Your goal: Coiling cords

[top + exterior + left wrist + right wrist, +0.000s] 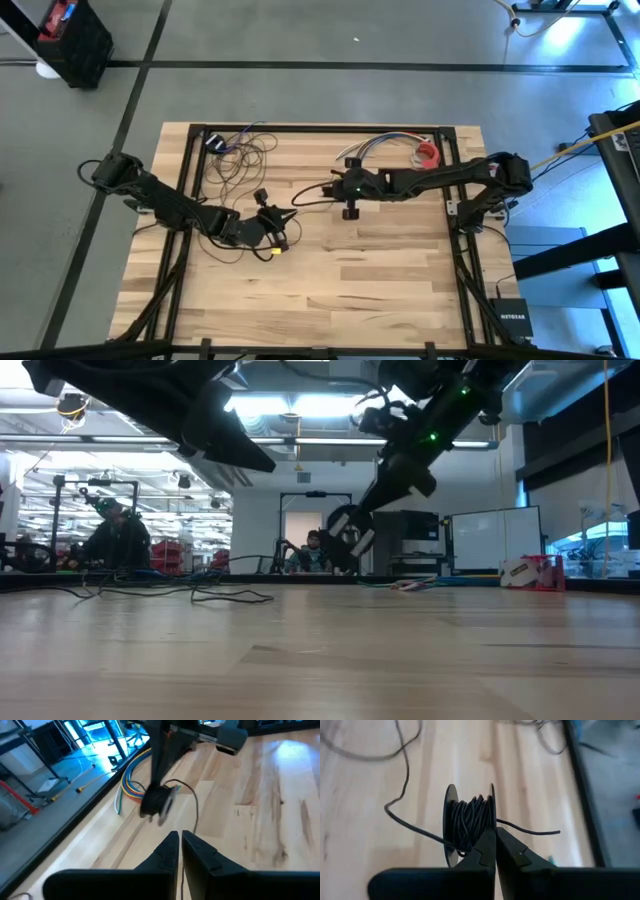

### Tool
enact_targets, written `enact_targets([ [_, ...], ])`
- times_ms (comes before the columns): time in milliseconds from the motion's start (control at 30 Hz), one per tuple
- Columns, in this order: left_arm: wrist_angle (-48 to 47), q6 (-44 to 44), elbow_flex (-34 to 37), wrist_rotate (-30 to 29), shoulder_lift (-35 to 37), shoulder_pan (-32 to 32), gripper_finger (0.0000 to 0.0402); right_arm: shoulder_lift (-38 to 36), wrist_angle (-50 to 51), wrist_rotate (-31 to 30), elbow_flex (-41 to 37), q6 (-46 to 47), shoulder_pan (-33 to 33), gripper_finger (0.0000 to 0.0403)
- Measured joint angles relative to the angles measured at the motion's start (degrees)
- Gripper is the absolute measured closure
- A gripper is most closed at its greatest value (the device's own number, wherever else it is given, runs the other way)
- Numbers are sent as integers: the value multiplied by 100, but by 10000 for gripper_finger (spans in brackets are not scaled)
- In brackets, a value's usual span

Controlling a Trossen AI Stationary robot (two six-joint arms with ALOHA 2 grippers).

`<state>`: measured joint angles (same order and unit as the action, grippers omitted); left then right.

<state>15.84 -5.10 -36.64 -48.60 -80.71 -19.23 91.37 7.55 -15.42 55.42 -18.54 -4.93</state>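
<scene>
The cord is a thin dark wire. Part of it is wound on a small black spool (470,822), which hangs above mid-table (350,213) under my right gripper (495,834), shut on it. Loose loops of the cord (240,160) lie flat on the table's far left. From the spool a strand (196,810) curves down toward my left gripper (180,840). That gripper is shut and stands just left of the spool (288,215), above the table. In the low view the spool (345,538) hangs tilted, clear of the wood. My right gripper has the spool at the rim of one flange (492,820), right beside the wound wire; its fingertips come from above, slanting down. The spool hangs below them, tilted and lifted clear of the table. My left gripper: the strand passes behind one fingertip (192,840); whether it touches I cannot tell.
A bundle of multicoloured wires (375,148) and a red-and-white roll (428,153) lie at the far right. A yellow cable (570,150) runs off the table's right side. The near half of the wooden table (330,290) is bare. People sit in the room behind (115,538).
</scene>
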Motion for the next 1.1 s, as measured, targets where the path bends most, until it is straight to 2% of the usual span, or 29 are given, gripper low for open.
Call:
enact_targets([
  [133,-96,-270,-2,116,39,116,364,35,211,142,-9,30,2,401],
  [267,-217,-482,-2,645,117,301,294,43,175,201,-7,30,0,401],
  [400,-137,-330,-125,1384,89,369,221,44,152,192,-7,30,0,401],
  [500,351,-286,-146,1531,-261,401,192,44,83,165,-7,28,0,400],
  [667,1468,121,-301,1419,-1355,606,188,44,-59,154,-2,26,0,400],
  [833,1543,570,-840,1097,-2267,816,204,44,-51,155,-2,26,0,400],
  [1000,1465,727,-1212,1043,-2624,960,216,44,-57,129,-2,25,0,400],
  [1100,1478,725,-1270,765,-2645,1027,225,44,-55,97,-2,23,0,400],
])
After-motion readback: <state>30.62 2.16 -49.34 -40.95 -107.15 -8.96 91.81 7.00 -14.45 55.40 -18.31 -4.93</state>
